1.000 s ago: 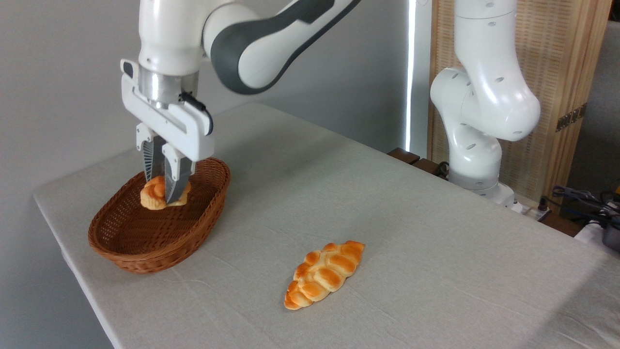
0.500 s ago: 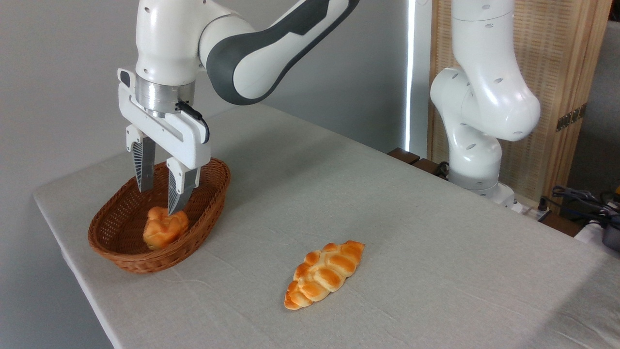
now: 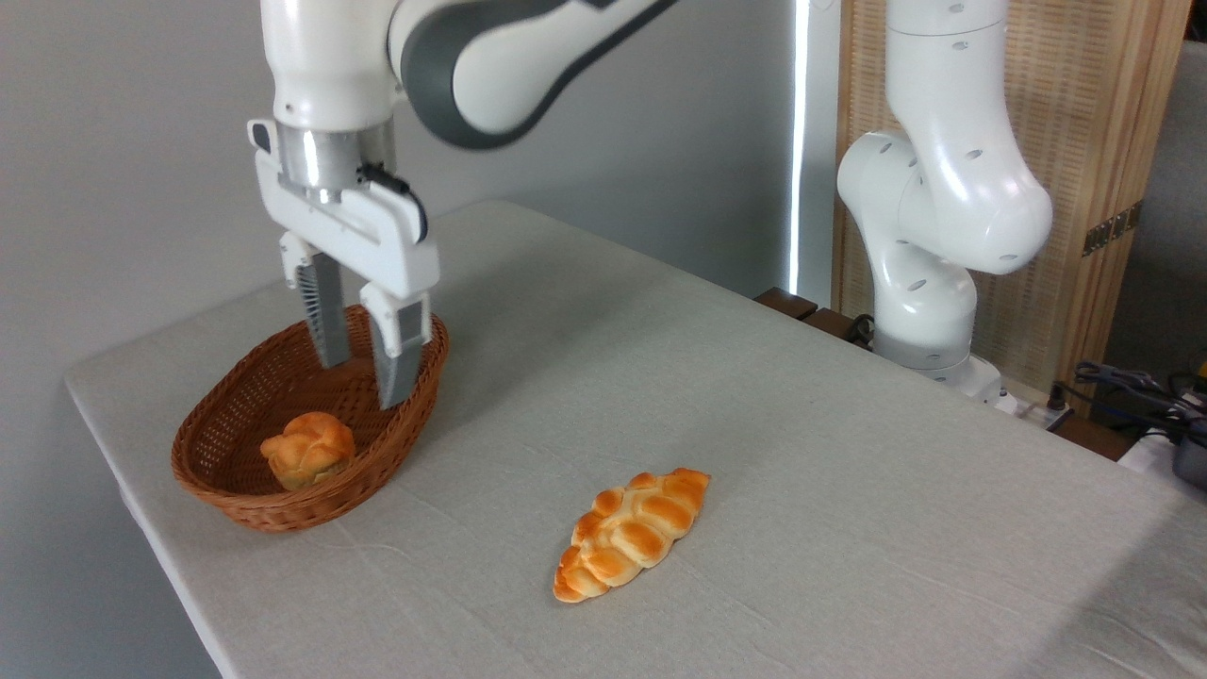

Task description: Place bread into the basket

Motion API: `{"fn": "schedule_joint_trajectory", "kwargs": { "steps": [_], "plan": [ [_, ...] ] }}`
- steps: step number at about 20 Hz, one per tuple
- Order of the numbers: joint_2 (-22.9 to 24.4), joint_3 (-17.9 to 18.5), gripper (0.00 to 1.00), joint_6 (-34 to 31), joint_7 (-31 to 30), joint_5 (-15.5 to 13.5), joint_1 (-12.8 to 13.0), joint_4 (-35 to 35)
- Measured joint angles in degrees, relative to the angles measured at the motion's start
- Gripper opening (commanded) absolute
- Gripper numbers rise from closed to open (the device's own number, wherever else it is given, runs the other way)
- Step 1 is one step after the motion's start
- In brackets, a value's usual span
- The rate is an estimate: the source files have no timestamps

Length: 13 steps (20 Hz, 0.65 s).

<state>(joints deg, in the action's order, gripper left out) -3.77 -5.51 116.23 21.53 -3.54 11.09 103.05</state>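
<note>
While the cloth-covered table (image 3: 754, 424) spreads across most of the view, the white arm (image 3: 943, 207) stands at its far right edge; the gripper (image 3: 363, 377) hangs above the basket (image 3: 236, 490) with jaws spread and empty; the braided loaf (image 3: 630, 533) lies on the cloth, well apart — and the bun (image 3: 308, 449) sits inside the basket, below the fingertips.

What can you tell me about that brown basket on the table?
The basket is an oval of brown woven wicker with low, sloping sides. It sits flat near the left edge of the cloth-covered table. Inside, toward the near end, lies a small round knotted bun, golden-orange. The robot's hand hangs open above the far end, touching neither basket nor bun.
</note>
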Motion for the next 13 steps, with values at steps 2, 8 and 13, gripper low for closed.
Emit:
{"fn": "schedule_joint_trajectory", "kwargs": {
  "steps": [2, 8, 13],
  "plan": [
    [0.8, 0.8, 1.0, -4.2, 0.0, 2.7, -0.2, -0.6],
    [1.8, 4.5, 1.0, -11.0, 10.1, 3.8, -0.3, -1.1],
    [3.7, 7.9, 1.0, -12.2, 17.3, 0.7, -0.4, -1.1]
  ]
}}
